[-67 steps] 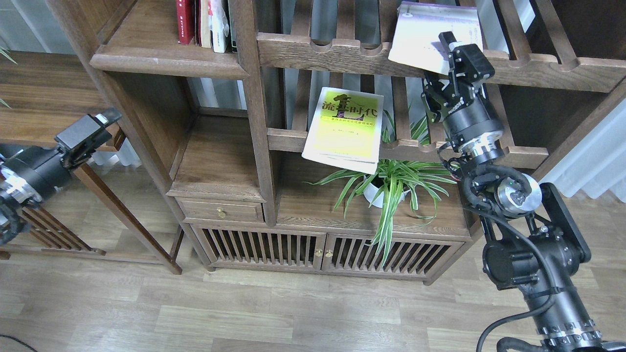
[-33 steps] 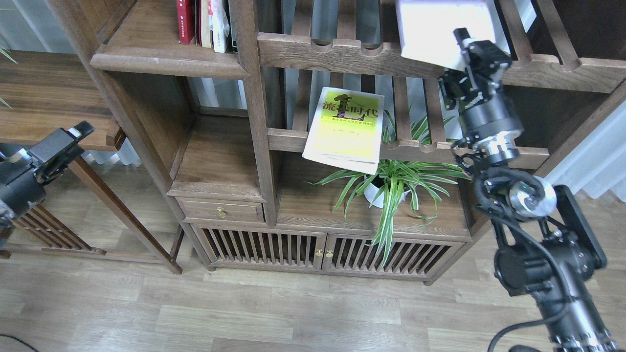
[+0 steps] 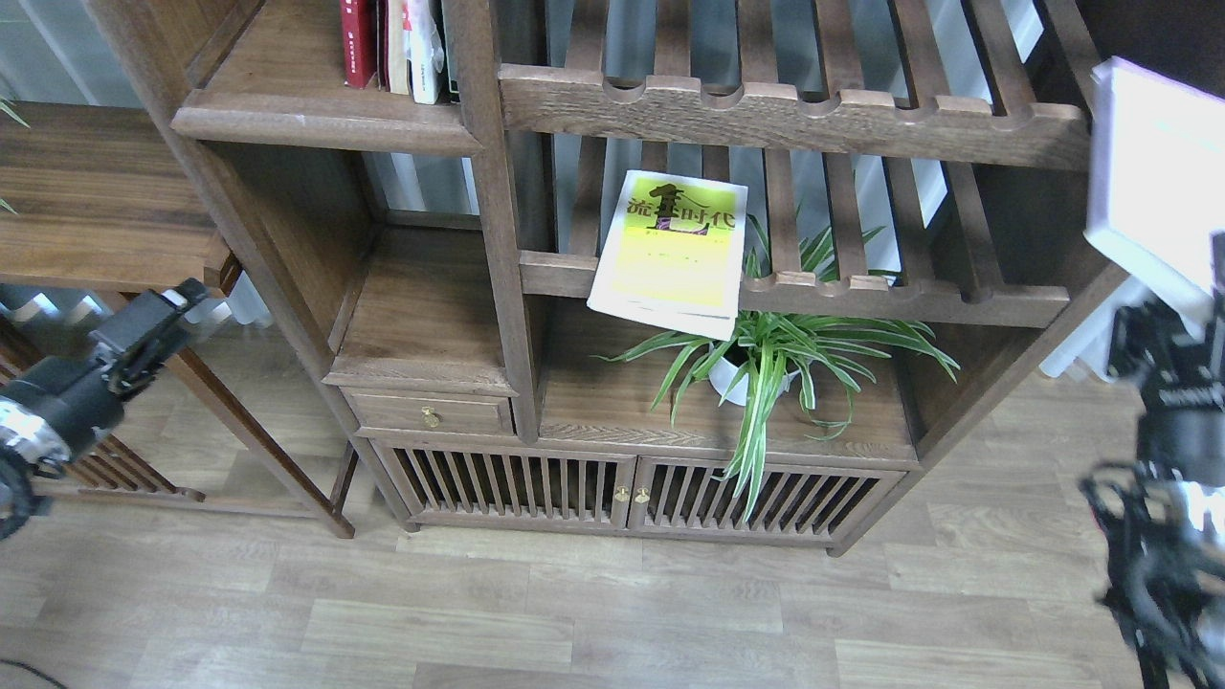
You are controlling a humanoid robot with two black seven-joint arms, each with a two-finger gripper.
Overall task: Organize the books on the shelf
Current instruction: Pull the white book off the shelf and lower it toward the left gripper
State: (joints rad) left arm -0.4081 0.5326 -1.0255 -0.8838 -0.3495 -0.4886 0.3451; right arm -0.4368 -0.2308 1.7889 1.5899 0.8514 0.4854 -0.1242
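the right gripper (image 3: 1208,273) sits at the right edge, blurred and partly cut off; it appears clamped on the lower edge of the pale white-lavender book (image 3: 1153,163), held up beside the bookcase, clear of every rack. no writing shows on its cover. the left gripper (image 3: 165,311) hangs low at the left with nothing in it; its fingers are too dark to tell whether they are apart. the yellow-green book (image 3: 675,254) lies on the lower slatted rack (image 3: 861,292), overhanging its front rail, black chinese title on top, small print unreadable. the dark red book (image 3: 359,43) stands on the shelf (image 3: 316,120), top cut off.
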